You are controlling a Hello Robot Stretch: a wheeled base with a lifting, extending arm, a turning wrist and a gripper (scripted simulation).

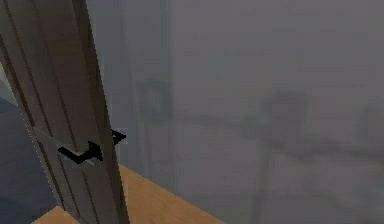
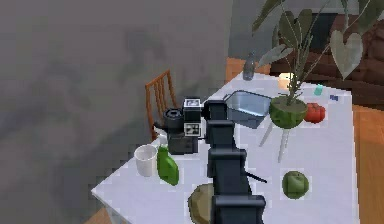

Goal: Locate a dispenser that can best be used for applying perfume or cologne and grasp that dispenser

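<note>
Outwardly, the gripper [image 2: 172,120] sat at the far end of the dark arm [image 2: 232,170], above the white table [image 2: 340,170] and near the edge by the wooden chair [image 2: 158,95]. The dark boxy shape there was my own wrist and gripper, and I could not tell whether the gripper held anything. Just beyond that, toward the table's near corner, stood a white cup [image 2: 148,160] with a green bottle [image 2: 169,169] touching or just beside it. A brownish round thing [image 2: 202,204] lay beside the arm at the near edge, and a green apple [image 2: 295,183] lay on the arm's other side. Toward the middle of the table lay a metal basin [image 2: 250,104], then a leafy plant in a round green pot [image 2: 288,113] with a red round fruit [image 2: 315,112] just beside it. At the table's far edge, past the basin and well apart from the gripper, stood a small grey-blue bottle [image 2: 248,69]. By its narrow upright shape it was probably the dispenser sought, though its top was too small to make out. Such a bottle would likely be light, stiff and smooth, easy to tip and possibly breakable. The better hold seemed to be across the body below the neck, not on the spray head. Ahead of the robot stood a grey door [image 1: 70,110] with a black handle [image 1: 92,150].
</note>
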